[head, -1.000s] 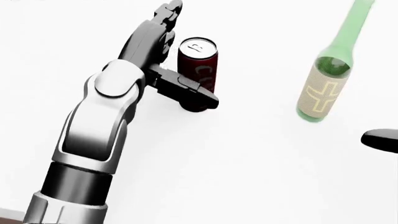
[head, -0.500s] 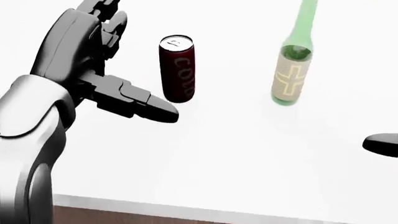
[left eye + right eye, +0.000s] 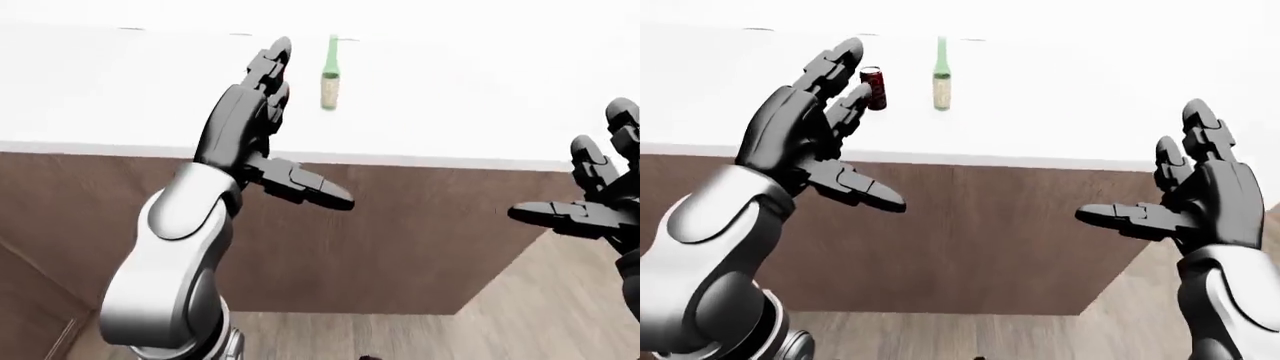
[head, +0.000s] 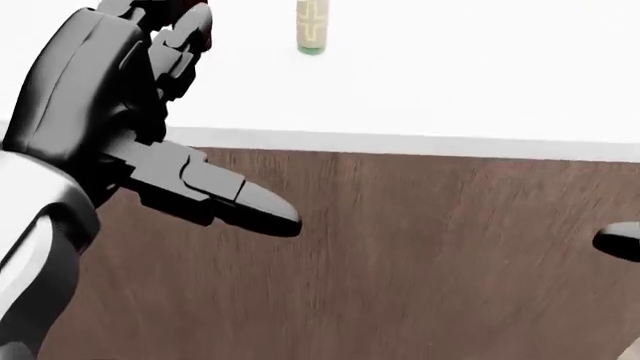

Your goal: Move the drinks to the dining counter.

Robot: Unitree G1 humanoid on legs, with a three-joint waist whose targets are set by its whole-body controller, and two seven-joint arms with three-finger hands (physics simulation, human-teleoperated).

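A dark red can (image 3: 873,88) and a green glass bottle with a tan label (image 3: 941,79) stand upright side by side on the white counter (image 3: 1070,112), near the top of the right-eye view. My left hand (image 3: 862,131) is open and empty, raised below and left of the can and apart from it. My right hand (image 3: 1140,166) is open and empty at the right, level with the counter's brown side. In the head view only the bottle's base (image 4: 312,28) shows, and my left hand (image 4: 190,127) covers the can.
The counter's near edge runs across the views, with a brown wood panel (image 3: 980,240) below it. Wood floor (image 3: 970,334) shows along the bottom and the lower right.
The whole picture has shifted: the camera has drawn back from the counter, so the can and bottle sit higher and smaller. My left hand is no longer beside the can. My right hand still shows.
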